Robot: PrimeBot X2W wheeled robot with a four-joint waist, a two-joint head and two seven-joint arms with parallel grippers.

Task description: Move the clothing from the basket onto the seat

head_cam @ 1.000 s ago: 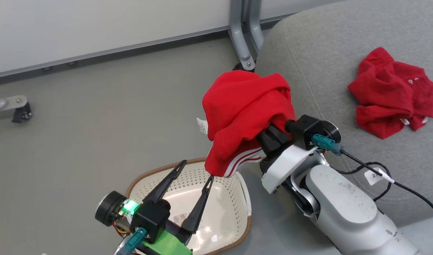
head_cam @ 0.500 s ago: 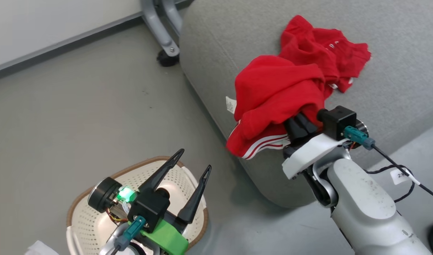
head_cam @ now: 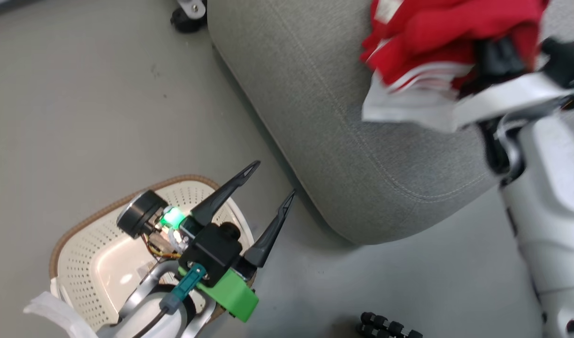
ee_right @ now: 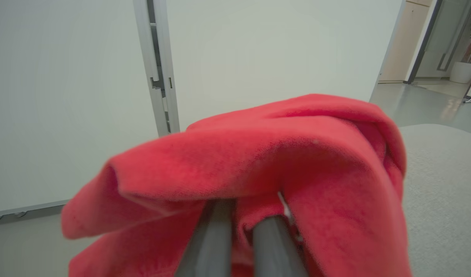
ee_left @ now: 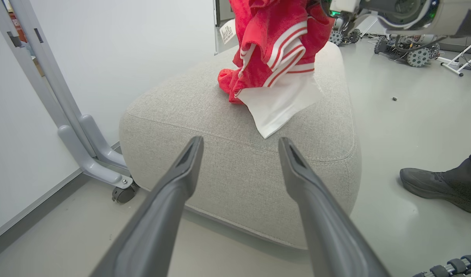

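My right gripper [head_cam: 491,51] is shut on the clothing, a bright red garment with white striped trim [head_cam: 432,33], and holds it above the grey seat [head_cam: 343,122]. A white piece [ee_left: 281,102] hangs from the bundle down onto the cushion [ee_left: 204,115]. In the right wrist view the red cloth [ee_right: 258,161] drapes over my right gripper [ee_right: 245,215] and hides its tips. More red fabric [ee_left: 227,79] lies on the seat behind. My left gripper [head_cam: 273,179] stands open and holds nothing, above the cream basket [head_cam: 80,225] on the floor.
A grey metal frame leg on a caster [ee_left: 94,154] stands by the wall left of the seat. A person's black shoe [ee_left: 439,186] rests on the floor to its right. A black ribbed part [head_cam: 390,326] lies on the floor near me. Wheeled machines [ee_left: 412,54] stand far behind.
The head camera has swung toward the seat. My right arm has carried the red garment from beside the basket to above the cushion, and a white piece now hangs below it. The left gripper stays open.
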